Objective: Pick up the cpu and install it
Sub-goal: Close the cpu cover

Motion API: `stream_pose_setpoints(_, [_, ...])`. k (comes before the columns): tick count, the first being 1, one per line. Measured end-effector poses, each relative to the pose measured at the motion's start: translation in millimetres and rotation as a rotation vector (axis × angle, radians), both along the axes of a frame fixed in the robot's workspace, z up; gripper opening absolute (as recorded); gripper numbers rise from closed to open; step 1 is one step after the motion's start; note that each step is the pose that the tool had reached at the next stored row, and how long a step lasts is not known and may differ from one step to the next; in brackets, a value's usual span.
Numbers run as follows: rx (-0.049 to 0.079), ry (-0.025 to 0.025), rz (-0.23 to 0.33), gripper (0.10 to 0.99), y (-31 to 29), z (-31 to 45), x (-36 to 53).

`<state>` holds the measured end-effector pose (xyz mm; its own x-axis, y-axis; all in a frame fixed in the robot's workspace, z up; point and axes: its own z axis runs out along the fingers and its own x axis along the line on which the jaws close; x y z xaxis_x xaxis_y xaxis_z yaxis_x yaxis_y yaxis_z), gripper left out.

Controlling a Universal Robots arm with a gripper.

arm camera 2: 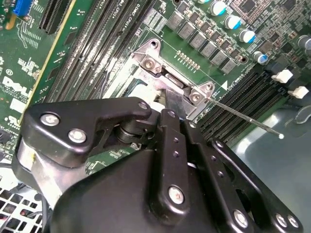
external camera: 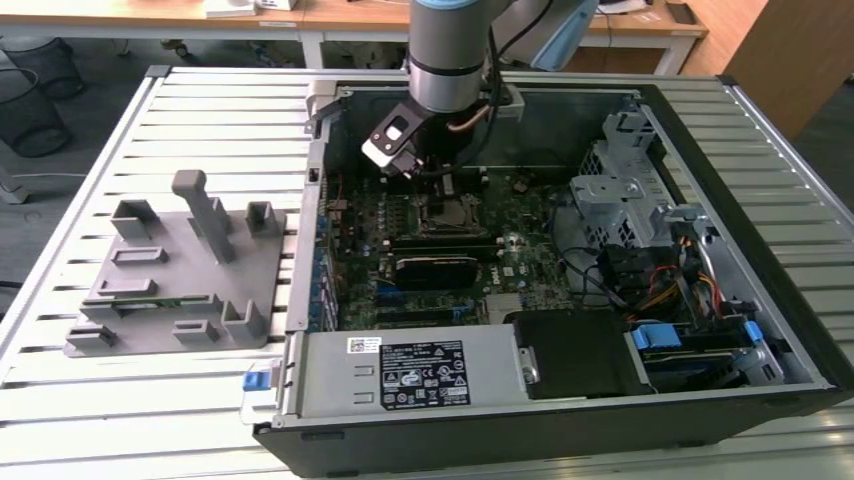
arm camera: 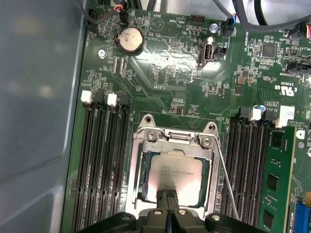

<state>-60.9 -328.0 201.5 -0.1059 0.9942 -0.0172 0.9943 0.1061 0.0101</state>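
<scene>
You're nearly done, I reckon: the cpu (arm camera: 175, 175) sits flat in the socket (arm camera: 175, 137), well apart from the grey holder (external camera: 174, 290) at the case's (external camera: 534, 440) 9 o'clock in the exterior view. The gripper (arm camera: 168, 195) is pinched together, tips at the chip's edge. The lever (arm camera: 226, 179) looks unlatched.

Setting: robotics lab or workshop bench. Evidence for you to check:
- Slatted aluminium work table (external camera: 200, 110) spreading out beneath your claw (external camera: 430, 172).
- Open desktop computer case (external camera: 534, 445) surrounding the claw, with its green motherboard (arm camera: 160, 73) directly below.
- Grey plastic fixture with upright posts (external camera: 187, 270), well apart from the claw toward the exterior view's left.
- Wooden desks (external camera: 347, 18) beyond the claw, past the table's far edge.
- Black mesh waste bins (external camera: 34, 100) on the floor, far off toward the exterior view's left.
</scene>
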Motion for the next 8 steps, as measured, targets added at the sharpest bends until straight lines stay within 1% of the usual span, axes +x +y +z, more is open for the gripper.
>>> stream_pose_setpoints(2, [0.0,-0.0001,0.0,0.106,0.0,3.4,0.0])
stream_pose_setpoints(5, [0.0,0.0,0.0,0.106,0.0,10.4,0.0])
stream_pose_setpoints(6, [0.0,0.0,0.0,0.106,0.0,11.6,0.0])
stream_pose_setpoints(8, [0.0,-0.0002,0.0,0.106,-1.0,11.6,0.1])
